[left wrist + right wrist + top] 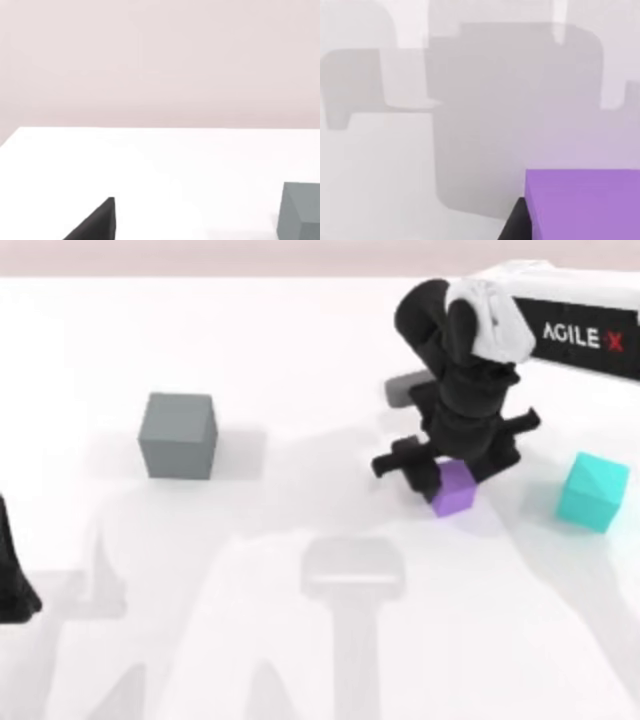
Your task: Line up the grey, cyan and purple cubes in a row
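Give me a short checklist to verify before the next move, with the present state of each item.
1. Right gripper above the purple cube: ok.
2. Finger beside the cube's side: ok.
3. Firm grasp on the purple cube: cannot tell.
4. Cyan cube stands apart from the gripper: ok.
5. Grey cube far off at the table's left: ok.
6. Left gripper parked at the left edge: ok.

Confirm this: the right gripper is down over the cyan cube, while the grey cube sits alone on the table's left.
Not quite: the top view shows the right gripper down over the purple cube, not the cyan cube, which stands apart farther right. The grey cube does sit alone on the left.
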Robot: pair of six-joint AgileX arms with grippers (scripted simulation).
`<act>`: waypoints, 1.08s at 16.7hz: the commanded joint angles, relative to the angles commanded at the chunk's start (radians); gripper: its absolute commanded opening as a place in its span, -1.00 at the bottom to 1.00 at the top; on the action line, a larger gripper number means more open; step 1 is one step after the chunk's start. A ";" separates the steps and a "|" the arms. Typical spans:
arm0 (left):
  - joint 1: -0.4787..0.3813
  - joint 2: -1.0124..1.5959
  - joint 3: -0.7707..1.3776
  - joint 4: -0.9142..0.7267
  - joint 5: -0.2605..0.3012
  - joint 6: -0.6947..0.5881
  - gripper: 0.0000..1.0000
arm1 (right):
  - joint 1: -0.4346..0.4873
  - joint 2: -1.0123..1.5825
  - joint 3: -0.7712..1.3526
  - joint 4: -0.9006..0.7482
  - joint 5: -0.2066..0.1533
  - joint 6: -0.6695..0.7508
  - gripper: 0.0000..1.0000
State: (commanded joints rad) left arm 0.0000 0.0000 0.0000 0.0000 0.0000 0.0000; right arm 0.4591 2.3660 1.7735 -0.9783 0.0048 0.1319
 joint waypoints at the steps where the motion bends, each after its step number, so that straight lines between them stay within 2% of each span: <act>1: 0.000 0.000 0.000 0.000 0.000 0.000 1.00 | 0.000 0.000 0.000 0.000 0.000 0.000 -0.96; 11: 0.000 0.000 0.000 0.000 0.000 0.000 1.00 | -0.003 -0.033 0.013 -0.012 0.004 -0.002 -1.00; 18: 0.000 0.000 0.000 0.000 0.000 0.000 1.00 | 0.004 -0.082 0.174 -0.229 0.003 -0.002 -1.00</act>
State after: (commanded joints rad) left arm 0.0000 0.0000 0.0000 0.0000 0.0000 0.0000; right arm 0.4635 2.2842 1.9474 -1.2077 0.0082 0.1295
